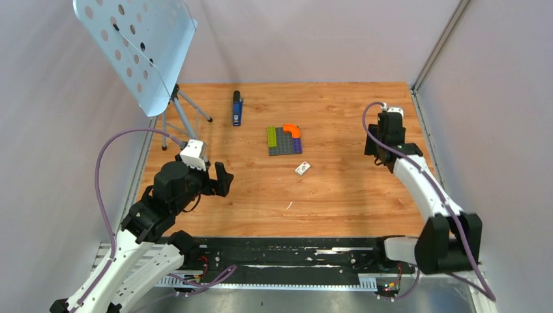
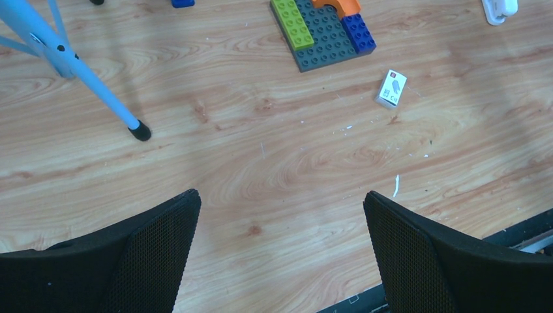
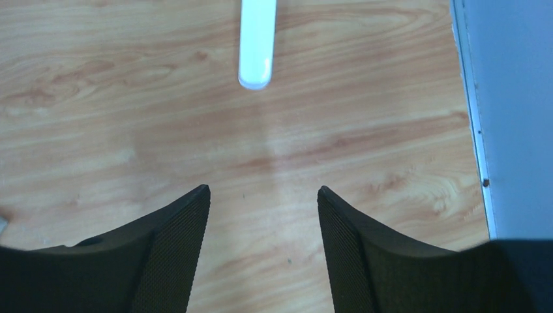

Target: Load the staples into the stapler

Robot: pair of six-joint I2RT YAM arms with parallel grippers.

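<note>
Left pincer [image 2: 280, 195]: black mesh-textured fingers [image 2: 150, 254] spread wide, empty, over the wood-grain tabletop [image 1: 339, 195] near its left edge. Right pincer [image 3: 263, 189]: parted, empty, near the right edge, facing a glossy white rounded bar [image 3: 257, 42]. The slim blue stapler [image 1: 237, 109] lies near the far edge. The white printed staple box [image 2: 391, 88] lies flat mid-tabletop, near the studded block plate [image 2: 323, 39].

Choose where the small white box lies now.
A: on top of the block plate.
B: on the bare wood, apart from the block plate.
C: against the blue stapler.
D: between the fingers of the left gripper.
B: the white box lies on the wood table, a gap away from the block plate, and nothing touches it.
</note>
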